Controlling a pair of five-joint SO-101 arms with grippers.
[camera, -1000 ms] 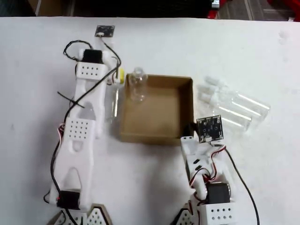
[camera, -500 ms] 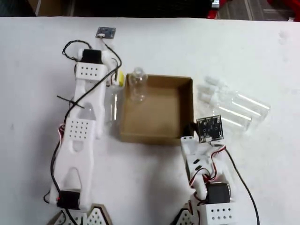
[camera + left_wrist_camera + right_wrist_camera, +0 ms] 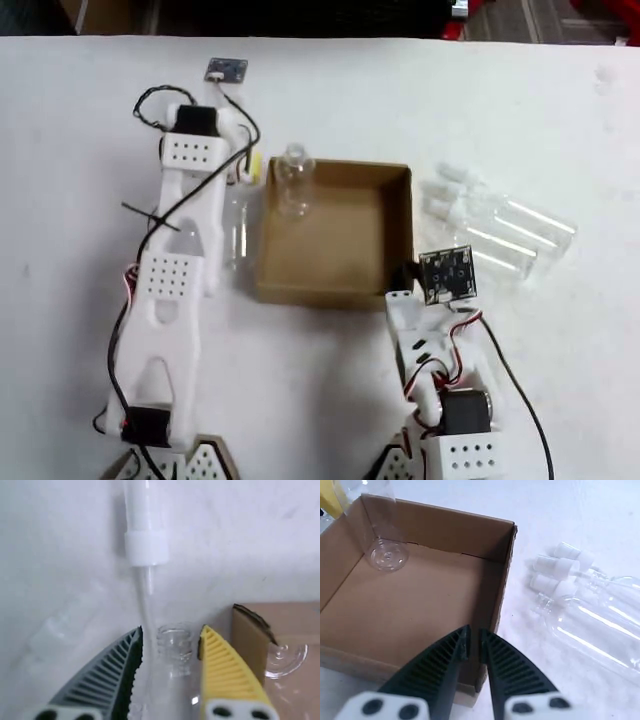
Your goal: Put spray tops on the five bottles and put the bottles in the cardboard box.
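Observation:
An uncapped clear bottle [image 3: 174, 642] lies on the table beside the cardboard box [image 3: 330, 295], and my left gripper [image 3: 171, 630] is shut on it just below its neck. A white spray top [image 3: 145, 545] lies just beyond the neck, its thin tube pointing at the opening. In the high view the same bottle [image 3: 238, 225] shows beside my left gripper [image 3: 250, 170]. Another uncapped bottle [image 3: 295, 180] stands in the box's far left corner. My right gripper [image 3: 474, 632] is shut on nothing over the box's near right corner.
Uncapped bottles [image 3: 495, 225] lie side by side on the table right of the box, with loose white spray tops [image 3: 560, 565] beside their necks. Black cables trail along the left arm [image 3: 175, 260]. Open white table lies beyond the box.
The left wrist has shifted slightly and the bottle beside the box has slid a little towards the near side. The right arm has not moved.

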